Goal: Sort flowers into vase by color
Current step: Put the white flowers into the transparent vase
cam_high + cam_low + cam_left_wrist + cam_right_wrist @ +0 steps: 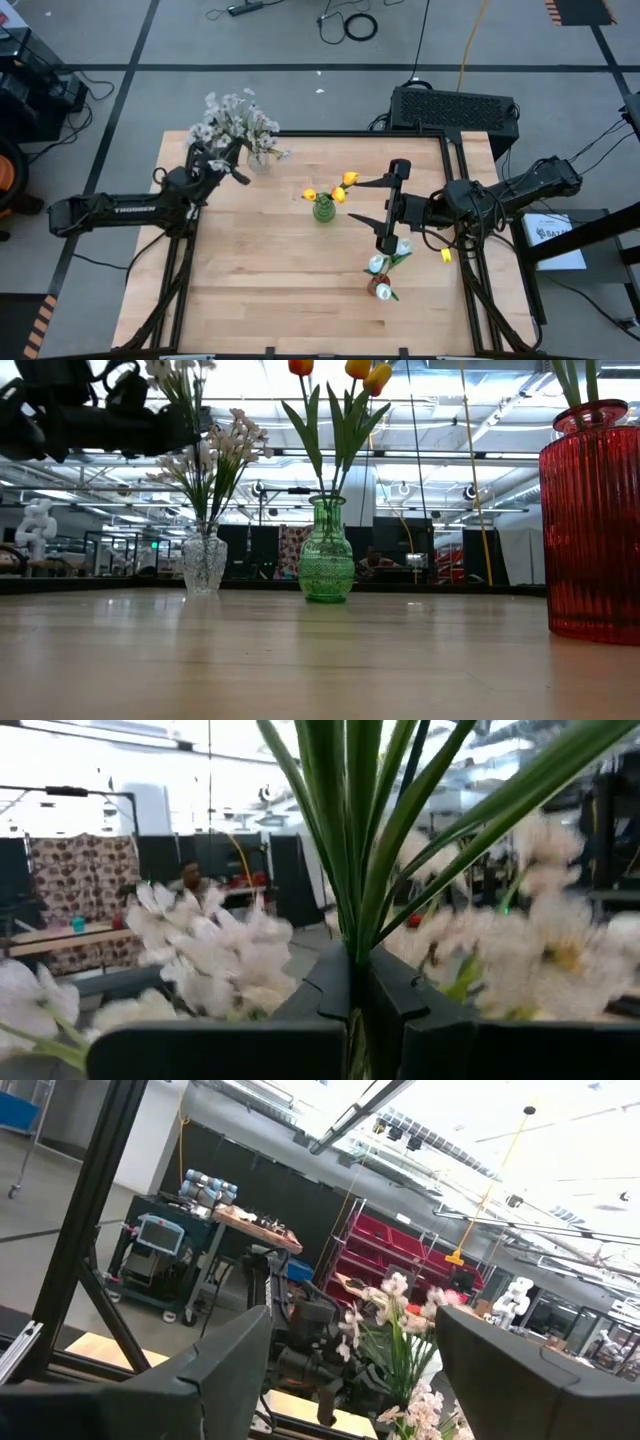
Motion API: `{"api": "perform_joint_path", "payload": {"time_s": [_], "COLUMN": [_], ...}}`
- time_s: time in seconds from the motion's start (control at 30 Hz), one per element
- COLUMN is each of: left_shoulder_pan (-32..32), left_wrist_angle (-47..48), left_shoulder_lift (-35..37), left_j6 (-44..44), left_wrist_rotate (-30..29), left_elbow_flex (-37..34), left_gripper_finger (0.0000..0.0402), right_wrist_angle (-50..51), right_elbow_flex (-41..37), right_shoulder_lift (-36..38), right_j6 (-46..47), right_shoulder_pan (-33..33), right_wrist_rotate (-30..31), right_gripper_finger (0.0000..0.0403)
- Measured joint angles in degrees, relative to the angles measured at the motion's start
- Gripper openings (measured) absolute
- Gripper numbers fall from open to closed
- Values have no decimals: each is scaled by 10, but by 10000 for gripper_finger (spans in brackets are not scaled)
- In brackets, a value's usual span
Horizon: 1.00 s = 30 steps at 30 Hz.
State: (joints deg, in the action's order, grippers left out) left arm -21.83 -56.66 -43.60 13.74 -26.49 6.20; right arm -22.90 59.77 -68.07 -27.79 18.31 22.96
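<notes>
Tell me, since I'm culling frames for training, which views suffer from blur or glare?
Left wrist view: the pale blossoms are blurred, the green stems between the left gripper's shut fingers sharper. Low view: bright ceiling lights backlight the green vase and the red vase. Right wrist view: a washed-out ceiling. High view: evenly lit.

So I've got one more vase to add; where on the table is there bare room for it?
The near half of the table is bare wood, from the green vase to the near edge, left of the red vase. It's crowded at the far left corner, where the shut left gripper holds stems at the clear vase.
</notes>
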Motion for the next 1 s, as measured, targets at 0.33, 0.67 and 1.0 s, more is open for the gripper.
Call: {"api": "perform_joint_path", "payload": {"time_s": [0.33,0.67,1.0], "left_shoulder_pan": [0,-8,-10], "left_wrist_angle": [-72,-76,-70], "left_shoulder_lift": [-92,-129,-150], "left_j6": [0,6,2], "left_wrist_rotate": [3,-6,-7], "left_elbow_flex": [0,0,0], "left_gripper_finger": [8,8,29], "right_wrist_angle": [1,1,1], "right_elbow_flex": [0,0,0], "right_shoulder_lift": [0,0,0], "right_j6": [0,0,0], "right_shoulder_pan": [0,0,0], "right_wrist_rotate": [0,0,0], "right_gripper_finger": [276,276,276]}}
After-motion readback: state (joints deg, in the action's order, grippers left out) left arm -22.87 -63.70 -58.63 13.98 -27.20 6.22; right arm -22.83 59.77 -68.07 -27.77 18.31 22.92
